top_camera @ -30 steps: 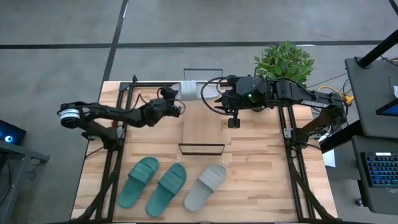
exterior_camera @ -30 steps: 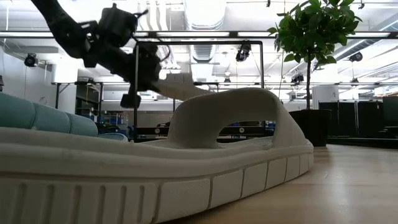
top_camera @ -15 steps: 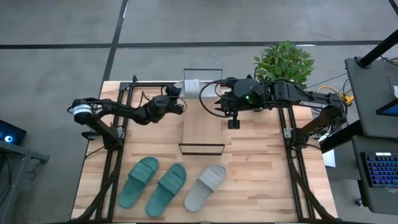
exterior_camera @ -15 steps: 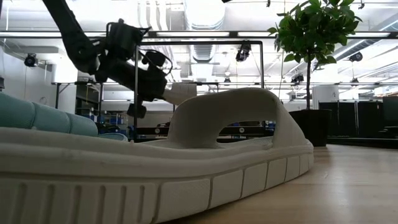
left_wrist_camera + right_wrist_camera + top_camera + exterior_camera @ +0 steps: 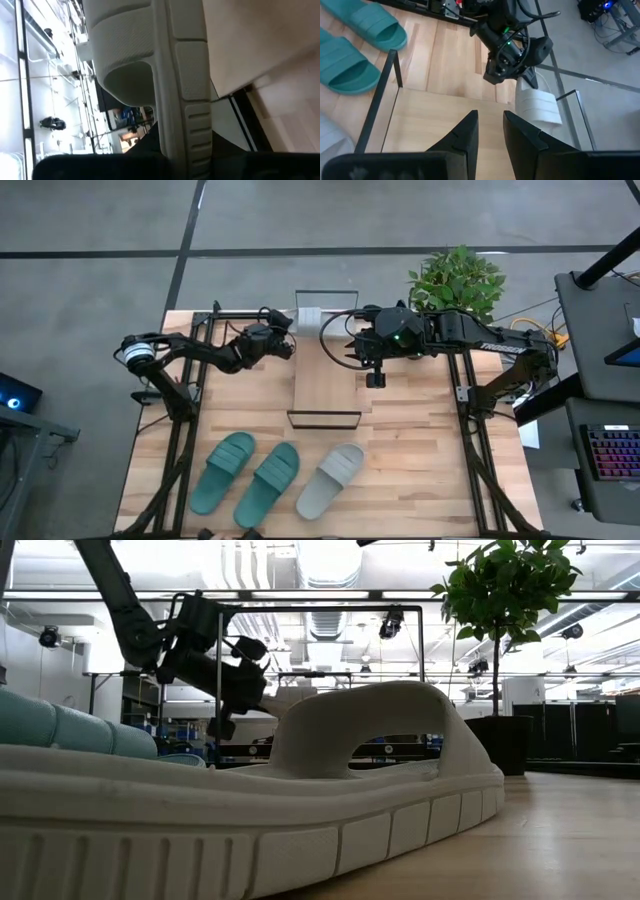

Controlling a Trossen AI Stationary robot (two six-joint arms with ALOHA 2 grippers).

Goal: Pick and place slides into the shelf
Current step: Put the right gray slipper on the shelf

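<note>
We have our left gripper (image 5: pixel 285 345) reaching inward, clamped on a pale grey slide (image 5: pixel 309 315), while our right gripper (image 5: pixel 352 348) hovers beside it, fingers (image 5: pixel 465 137) narrowly parted.

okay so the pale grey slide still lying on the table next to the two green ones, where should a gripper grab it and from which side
Grip the pale grey slide by its wide strap, coming straight down from above. It lies flat, sole down, and the strap arches clear of the footbed in the low view, leaving a gap for one finger. The teal slide lies close on one side, so an edge pinch there looks cramped.
</note>
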